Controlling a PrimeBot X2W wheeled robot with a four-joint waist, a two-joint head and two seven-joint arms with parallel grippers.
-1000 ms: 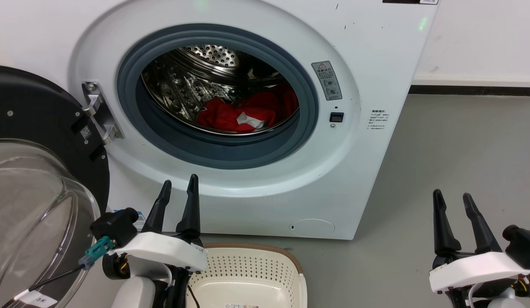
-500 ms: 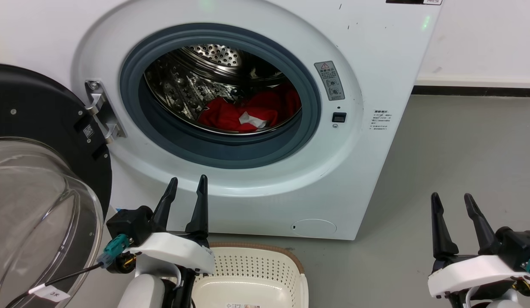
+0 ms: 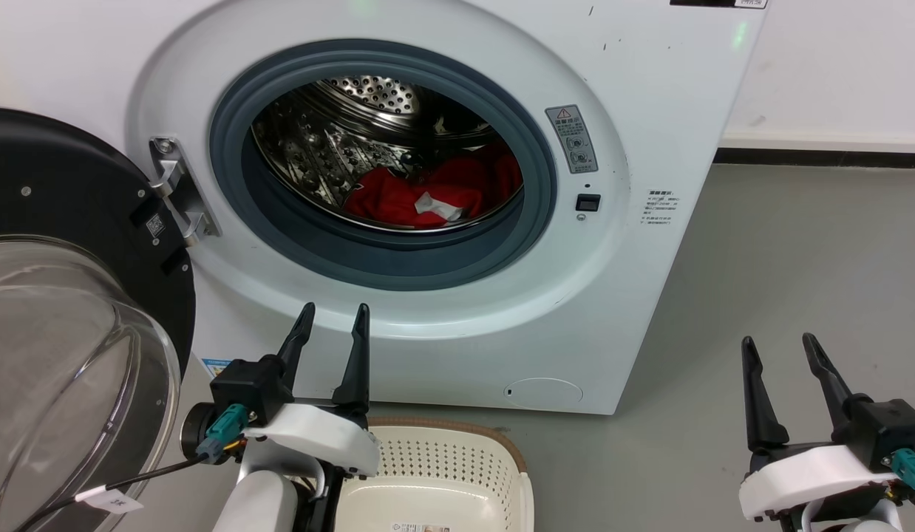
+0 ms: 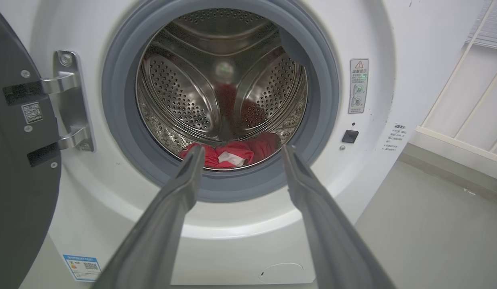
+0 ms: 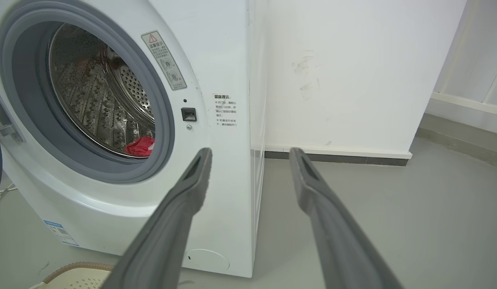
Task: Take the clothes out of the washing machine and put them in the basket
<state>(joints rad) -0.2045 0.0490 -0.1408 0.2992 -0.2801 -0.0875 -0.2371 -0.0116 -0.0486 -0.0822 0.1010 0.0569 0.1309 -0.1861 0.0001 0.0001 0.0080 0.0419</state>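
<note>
The white washing machine [image 3: 650, 111] stands with its porthole open. Red clothes [image 3: 398, 199] with a white label lie at the bottom of the steel drum, also seen as red clothes [image 4: 232, 150] and a red scrap of clothes [image 5: 141, 145]. The cream basket [image 3: 435, 473] sits on the floor in front of the machine, its rim [image 5: 78, 267] showing too. My left gripper [image 3: 335, 312] is open and empty, below the porthole and above the basket's left end; its fingers [image 4: 188, 176] point at the drum. My right gripper [image 3: 777, 342] is open and empty, off the machine's right side.
The machine's black-rimmed glass door [image 3: 66, 318] hangs open at the left, close to my left arm. Grey floor [image 3: 797, 281] stretches to the right of the machine, bounded by a white wall [image 5: 353, 72] with a dark skirting.
My left gripper has shifted a little to the right. The right gripper has barely moved. The clothes lie as before.
</note>
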